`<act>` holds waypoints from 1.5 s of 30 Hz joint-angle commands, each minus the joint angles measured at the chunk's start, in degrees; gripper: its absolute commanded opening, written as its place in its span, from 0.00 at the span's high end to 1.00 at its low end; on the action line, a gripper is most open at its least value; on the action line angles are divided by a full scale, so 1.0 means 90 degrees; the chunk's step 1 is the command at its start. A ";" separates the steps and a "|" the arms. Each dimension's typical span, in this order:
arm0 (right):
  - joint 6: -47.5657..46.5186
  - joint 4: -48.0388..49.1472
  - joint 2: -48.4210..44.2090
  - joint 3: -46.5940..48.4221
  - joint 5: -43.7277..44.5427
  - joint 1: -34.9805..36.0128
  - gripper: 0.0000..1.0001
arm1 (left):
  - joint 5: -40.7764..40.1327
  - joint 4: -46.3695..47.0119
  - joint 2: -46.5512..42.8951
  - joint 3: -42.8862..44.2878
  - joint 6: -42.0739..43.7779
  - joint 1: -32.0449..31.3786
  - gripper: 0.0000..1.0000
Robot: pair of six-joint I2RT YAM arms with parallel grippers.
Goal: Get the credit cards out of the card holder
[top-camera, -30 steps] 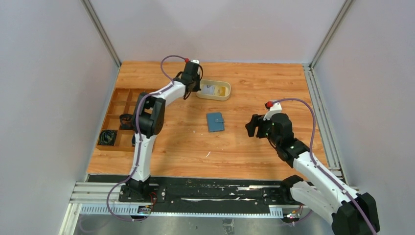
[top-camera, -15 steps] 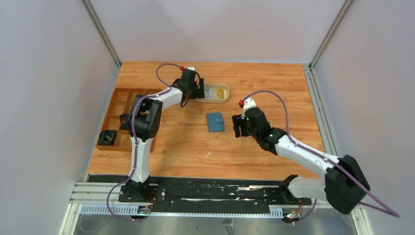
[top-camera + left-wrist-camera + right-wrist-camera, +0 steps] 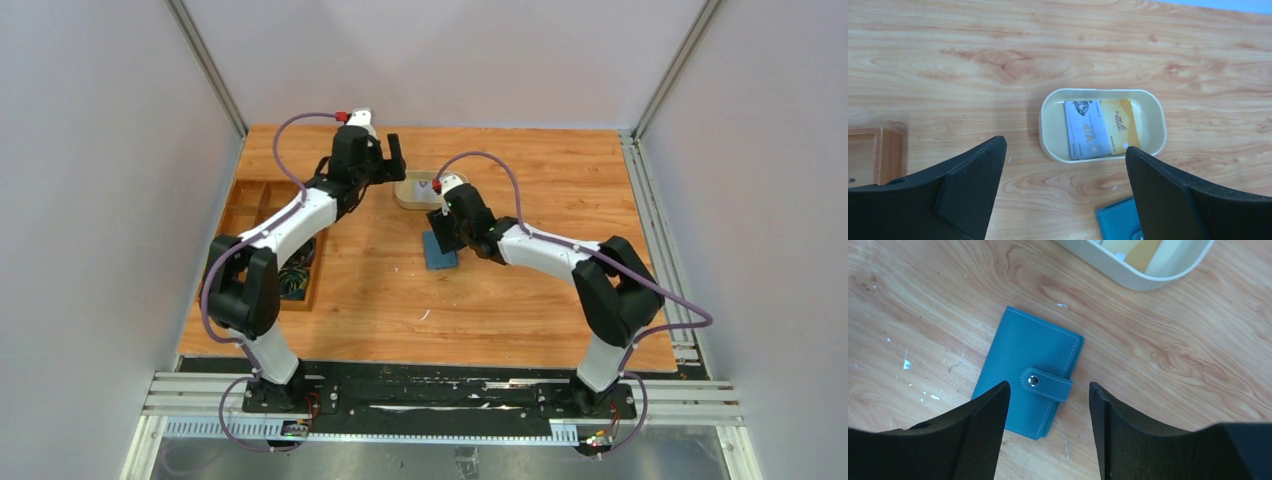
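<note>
Top view: right arm (image 3: pixel 545 255) covers top part of wallet (image 3: pixel 440 260) and right end of tray (image 3: pixel 408 190). Left wrist: wallet cut off at bottom edge, partly behind left end effector (image 3: pixel 1065 147) finger (image 3: pixel 1168 200). Right wrist: tray and cards (image 3: pixel 1143 249) clipped at top. Also box (image 3: pixel 248 205) contents too small to tell.

We record the card holder (image 3: pixel 1028 390) as teal-blue, with paler stitching along its edges and a silver snap. The tray (image 3: pixel 1047 125) is cream. The whitish-grey card (image 3: pixel 1085 132) carries gold lettering; the yellow card (image 3: pixel 1122 125) bears a darker gold mark. The table (image 3: pixel 948 60) shows orange-brown wood grain, flecked white.
</note>
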 commanded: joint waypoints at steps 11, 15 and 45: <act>0.0125 -0.0793 0.1591 0.1093 -0.0327 0.0074 0.42 | 0.1090 0.1778 -0.1404 -0.2910 -0.0521 0.0304 0.06; 0.0308 -0.0794 0.1762 0.1004 -0.0485 0.0070 0.64 | 0.1355 0.2335 -0.1227 -0.3400 -0.0827 0.0219 0.09; 0.1125 0.2480 -0.0515 -0.1294 -0.3774 -0.0371 1.00 | 0.2230 0.3722 -0.0115 -0.4356 -0.2121 -0.0897 0.30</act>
